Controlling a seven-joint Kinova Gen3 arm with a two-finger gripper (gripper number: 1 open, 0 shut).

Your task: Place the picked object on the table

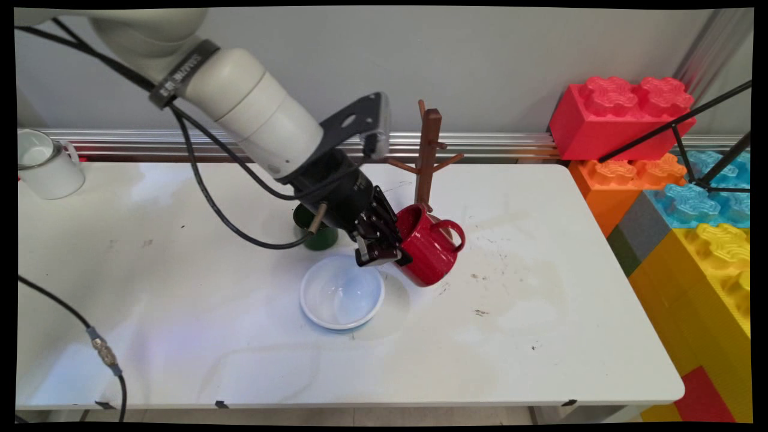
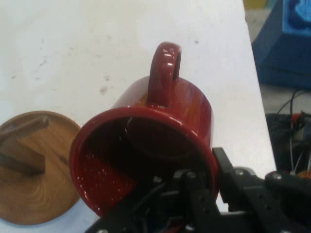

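Gripper is clamped on the rim of the red mug, one finger inside the mouth, one on the outer wall; hand view shows the rim pinched between the fingers. Mug is tilted, mouth toward the arm, handle pointing away toward the table's right edge. Its base hangs clear above the table.

Mug hangs mid-table, slightly toward the far edge, just in front of the wooden mug tree. Tree's round base shows beside the mug in the hand view; contact between them not clear.

White bowl lies on the table just beside the mug on the near-left side, upright. Green cup stands behind the gripper, partly hidden by the wrist.

White mug at the far-left corner, well apart. Stacked toy blocks beyond the right edge.
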